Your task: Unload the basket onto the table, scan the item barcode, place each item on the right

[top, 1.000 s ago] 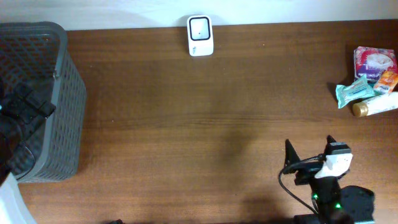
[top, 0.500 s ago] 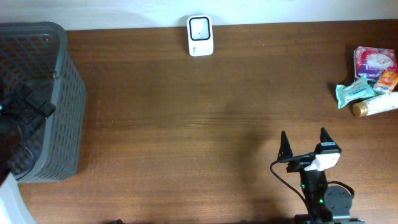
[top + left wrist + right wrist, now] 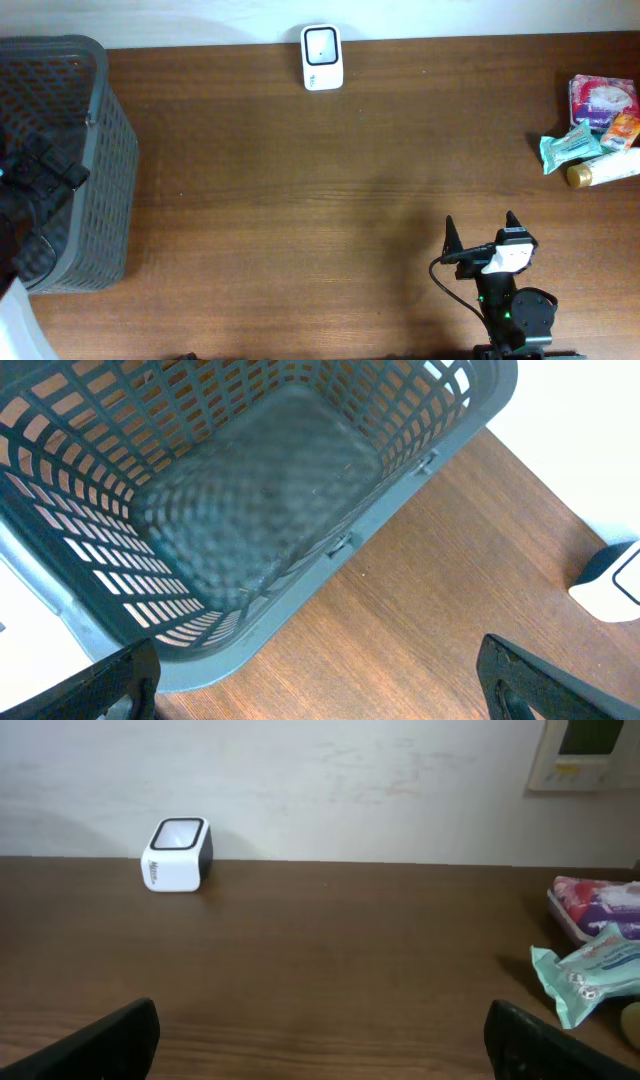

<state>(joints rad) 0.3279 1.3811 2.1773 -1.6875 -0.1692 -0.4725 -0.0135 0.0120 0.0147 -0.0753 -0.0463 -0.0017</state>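
Items: a cluster at the right edge of the table (image 3: 300, 200), toward the far side. It holds a pink packet (image 3: 603, 100), an orange packet (image 3: 622, 130), a teal packet (image 3: 570, 147) and a white bottle (image 3: 608, 168) with a gold cap, lying on its side. All four lie close together.
Items relative to right hand (image 3: 480, 222): farther away and to the right, well apart from it. None lies between its fingers.
Scanner (image 3: 322, 57): a small white unit with a dark window, standing at the far edge of the table. It is left of the items and well apart from them, and far and to the left of the right hand.
Right hand, state: fingers spread wide, holding nothing, at the near edge right of centre and pointing toward the far side. Its wrist view shows the scanner at far left and the pink and teal packets at right.
Left hand (image 3: 318, 650): fingers spread wide, holding nothing, above the basket and looking down into it.
Basket (image 3: 100, 150): grey lattice, at the left edge of the table, well apart from the items.
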